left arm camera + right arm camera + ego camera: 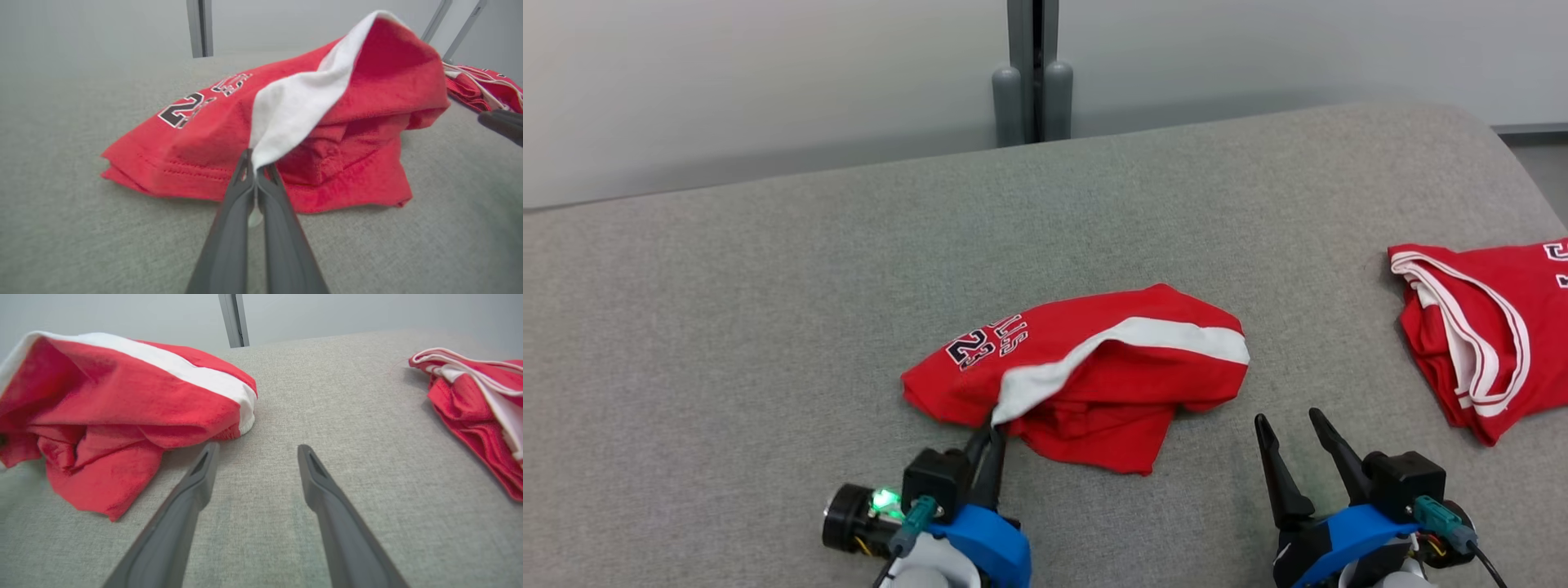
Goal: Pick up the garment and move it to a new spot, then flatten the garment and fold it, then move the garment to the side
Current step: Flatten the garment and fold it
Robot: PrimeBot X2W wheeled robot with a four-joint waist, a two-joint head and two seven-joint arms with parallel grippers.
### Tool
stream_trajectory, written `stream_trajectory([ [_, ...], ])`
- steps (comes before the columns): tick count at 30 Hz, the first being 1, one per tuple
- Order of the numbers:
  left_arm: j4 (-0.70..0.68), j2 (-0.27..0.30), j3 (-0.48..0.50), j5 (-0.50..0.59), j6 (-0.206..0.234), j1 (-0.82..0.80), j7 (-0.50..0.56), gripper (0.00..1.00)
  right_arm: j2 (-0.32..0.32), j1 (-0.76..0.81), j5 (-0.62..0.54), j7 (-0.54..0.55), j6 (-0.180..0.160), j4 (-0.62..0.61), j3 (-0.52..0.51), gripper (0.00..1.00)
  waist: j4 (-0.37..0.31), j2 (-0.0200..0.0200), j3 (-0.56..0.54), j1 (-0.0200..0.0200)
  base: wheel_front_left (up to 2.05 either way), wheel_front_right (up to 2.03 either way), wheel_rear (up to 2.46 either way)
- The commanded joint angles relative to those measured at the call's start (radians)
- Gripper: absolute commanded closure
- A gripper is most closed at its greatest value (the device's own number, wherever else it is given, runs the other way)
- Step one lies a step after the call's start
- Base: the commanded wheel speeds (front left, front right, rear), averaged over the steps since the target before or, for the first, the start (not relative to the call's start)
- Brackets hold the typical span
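A crumpled red garment with a white band and the number 23 lies in the middle of the grey fabric surface. My left gripper is shut on the near end of its white band, at the garment's front edge. In the left wrist view the fingers pinch the white cloth of the garment, whose band rises up and away. My right gripper stands open just right of the garment, nothing between its fingers. The right wrist view has the garment left of the open gripper.
A second red garment with white trim lies bunched at the right edge of the surface, also at the right of the right wrist view. A grey post stands behind the surface against a pale wall.
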Motion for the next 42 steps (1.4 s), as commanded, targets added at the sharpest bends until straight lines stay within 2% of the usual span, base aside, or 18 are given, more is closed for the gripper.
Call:
stream_trajectory([
  [1,-0.030,0.001,0.026,0.028,0.008,-0.015,-0.005,1.00,-0.001,0.003,0.009,0.000,0.000,0.004,-0.003,0.00,0.004,0.0000,-0.015,-0.0001,0.00,0.00,0.00],
  [6,-0.116,0.001,0.086,0.117,-0.034,-0.069,-0.005,1.00,-0.001,0.024,0.029,0.000,0.000,0.021,0.007,0.00,0.010,0.0000,-0.062,-0.0001,0.00,0.00,0.00],
  [8,-0.131,0.001,0.096,0.143,-0.067,-0.118,-0.005,1.00,-0.001,0.030,0.034,0.000,0.000,0.026,0.014,0.00,0.010,0.0000,-0.077,-0.0001,0.00,0.00,0.00],
  [13,-0.095,0.003,0.050,0.221,-0.161,-0.342,-0.005,1.00,-0.001,0.041,0.043,0.000,0.000,0.026,0.032,0.00,-0.001,0.0000,-0.087,-0.0001,0.00,0.00,0.00],
  [15,-0.081,0.002,0.016,0.227,-0.180,-0.428,-0.005,1.00,-0.001,0.050,0.050,0.000,0.000,0.028,0.036,0.00,-0.007,0.0000,-0.093,-0.0001,0.00,0.00,0.00],
  [18,-0.103,0.001,-0.056,0.135,-0.195,-0.509,-0.004,1.00,-0.001,0.062,0.057,0.000,0.000,0.039,0.049,0.00,-0.019,0.0000,-0.106,-0.0001,0.00,0.00,0.00],
  [19,-0.114,0.001,-0.075,0.096,-0.196,-0.529,-0.005,1.00,-0.001,0.066,0.062,0.000,0.000,0.044,0.053,0.00,-0.023,0.0000,-0.111,-0.0001,0.00,0.00,0.00],
  [23,-0.153,0.001,-0.138,-0.028,-0.134,-0.569,-0.005,1.00,-0.001,0.077,0.074,0.000,0.000,0.050,0.058,0.00,-0.026,0.0000,-0.128,-0.0001,0.00,0.00,0.00],
  [25,-0.125,0.002,-0.160,-0.045,-0.104,-0.564,-0.004,1.00,-0.001,0.078,0.079,0.000,0.000,0.052,0.058,0.00,-0.021,0.0000,-0.131,-0.0001,0.00,0.00,0.00],
  [29,-0.049,0.015,-0.158,-0.018,-0.079,-0.534,-0.004,1.00,-0.001,0.071,0.082,0.000,0.000,0.041,0.049,0.00,-0.005,0.0000,-0.125,-0.0001,0.00,0.00,0.00],
  [34,0.052,0.124,-0.118,0.022,-0.054,-0.415,-0.004,1.00,-0.001,0.066,0.079,0.000,0.000,0.029,0.031,0.00,0.024,0.0000,-0.112,-0.0001,0.00,0.00,0.00],
  [39,0.124,0.223,-0.080,0.026,-0.028,-0.228,-0.004,1.00,-0.001,0.081,0.066,0.000,0.000,0.028,0.016,0.00,0.049,0.0000,-0.116,-0.0001,0.00,0.00,0.00],
  [40,0.135,0.238,-0.069,0.025,-0.018,-0.197,-0.004,0.82,-0.001,0.083,0.062,0.000,0.000,0.028,0.013,0.00,0.053,0.0000,-0.119,-0.0001,0.00,0.00,0.00],
  [41,0.150,0.251,-0.059,0.024,-0.008,-0.164,-0.004,0.38,-0.001,0.085,0.060,0.000,0.000,0.026,0.012,0.00,0.058,0.0000,-0.122,-0.0001,0.00,0.00,0.00],
  [42,0.158,0.255,-0.048,0.023,0.001,-0.135,-0.004,0.00,-0.001,0.086,0.056,0.000,0.000,0.025,0.010,0.00,0.062,0.0000,-0.125,-0.0001,0.00,0.00,0.00],
])
